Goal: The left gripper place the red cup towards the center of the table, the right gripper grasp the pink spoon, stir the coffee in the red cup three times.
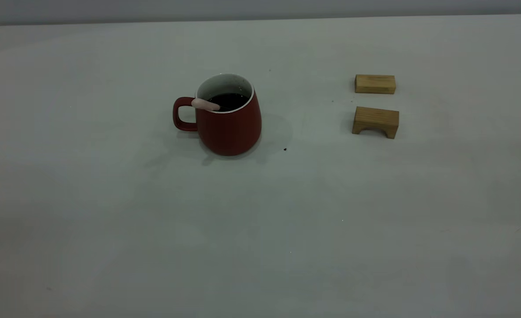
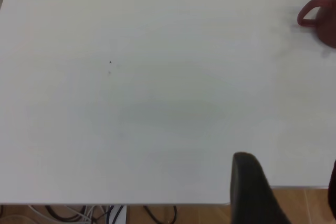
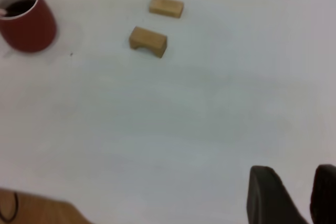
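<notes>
Both grippers (image 3: 286,195) apparently hang apart and empty, so a careless brush could tip the spoon (image 1: 205,104) from the cup (image 1: 228,121).

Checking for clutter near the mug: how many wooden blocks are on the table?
2. A plain wooden block lies farther back, right of the red cup; an arched wooden block sits just nearer. None seem hidden.

Little of the robot's body shows. In the left wrist view the left gripper (image 2: 286,192) appears as one matte black finger (image 2: 252,190), blocky with a rounded tip, widening toward its base, and a sliver of a second black finger at 3 o'clock from it. In the right wrist view the right gripper (image 3: 294,198) shows two dark charcoal fingers (image 3: 270,195), smooth and round-cornered, without visible screws or markings.
</notes>
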Robot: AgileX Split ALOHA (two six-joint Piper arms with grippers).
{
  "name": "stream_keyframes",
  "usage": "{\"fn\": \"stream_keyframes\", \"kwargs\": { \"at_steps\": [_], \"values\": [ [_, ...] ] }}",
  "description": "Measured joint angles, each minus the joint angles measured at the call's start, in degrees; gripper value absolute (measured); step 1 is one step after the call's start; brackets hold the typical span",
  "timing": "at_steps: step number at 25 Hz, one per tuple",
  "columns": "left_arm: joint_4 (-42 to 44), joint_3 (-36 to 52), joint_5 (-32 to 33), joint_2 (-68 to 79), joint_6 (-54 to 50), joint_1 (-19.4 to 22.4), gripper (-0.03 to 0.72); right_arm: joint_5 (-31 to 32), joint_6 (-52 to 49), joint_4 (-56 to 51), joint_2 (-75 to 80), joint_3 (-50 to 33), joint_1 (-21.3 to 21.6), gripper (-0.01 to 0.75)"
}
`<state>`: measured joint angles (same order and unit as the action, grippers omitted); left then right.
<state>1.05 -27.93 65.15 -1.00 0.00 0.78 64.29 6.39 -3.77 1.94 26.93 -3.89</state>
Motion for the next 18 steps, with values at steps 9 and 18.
{"fn": "stream_keyframes", "kwargs": {
  "at_steps": [9, 18],
  "values": [
    [0.0, 0.0, 0.0, 0.0, 0.0, 0.0, 0.426, 0.18, -1.19, 0.3, -0.79, -0.06, 0.33, 0.241],
    [0.0, 0.0, 0.0, 0.0, 0.0, 0.0, 0.426, 0.18, -1.19, 0.34, -0.79, -0.06, 0.33, 0.241]
  ]
}}
